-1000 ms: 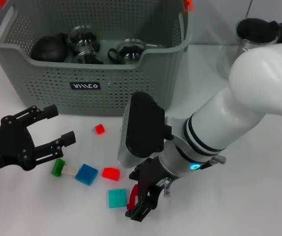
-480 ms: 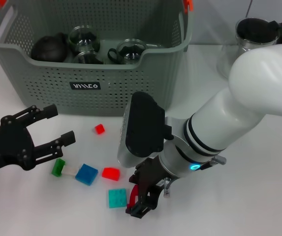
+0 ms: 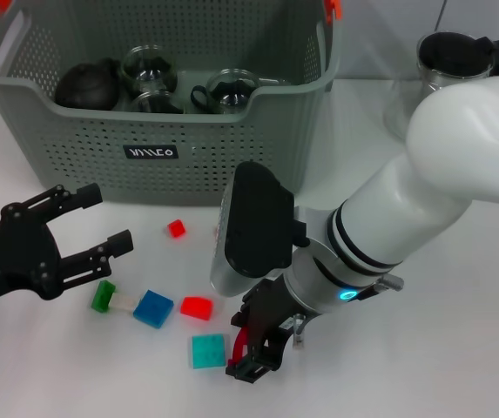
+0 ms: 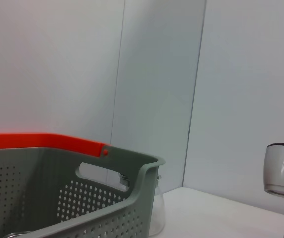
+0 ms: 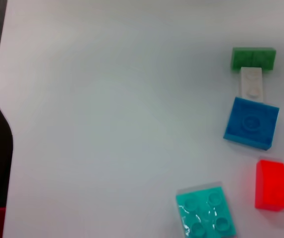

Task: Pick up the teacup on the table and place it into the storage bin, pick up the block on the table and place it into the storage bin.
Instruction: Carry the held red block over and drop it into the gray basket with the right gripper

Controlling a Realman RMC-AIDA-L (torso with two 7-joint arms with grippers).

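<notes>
The grey-green storage bin [image 3: 232, 157] stands at the back, and its rim also shows in the left wrist view [image 4: 112, 208]. Glass teacups [image 3: 149, 71] lie inside it beside a black teapot [image 3: 88, 84]. My right gripper [image 3: 247, 353] is low over the table in front of the bin, closing on a red block [image 3: 237, 341] that shows between its fingers. Just left of it lies a teal block [image 3: 207, 350] [image 5: 204, 208]. My left gripper [image 3: 108, 219] hovers open at the left, above the loose blocks.
Loose blocks lie on the white table: small red [image 3: 176, 228], green [image 3: 103, 296] [image 5: 253, 58], white [image 5: 252, 83], blue [image 3: 152, 307] [image 5: 251, 122], red [image 3: 196, 307] [image 5: 271, 184]. A glass pitcher [image 3: 454, 54] with a black lid stands at the back right.
My right gripper has stayed in place with the red block. The left arm and the loose blocks have not moved.
</notes>
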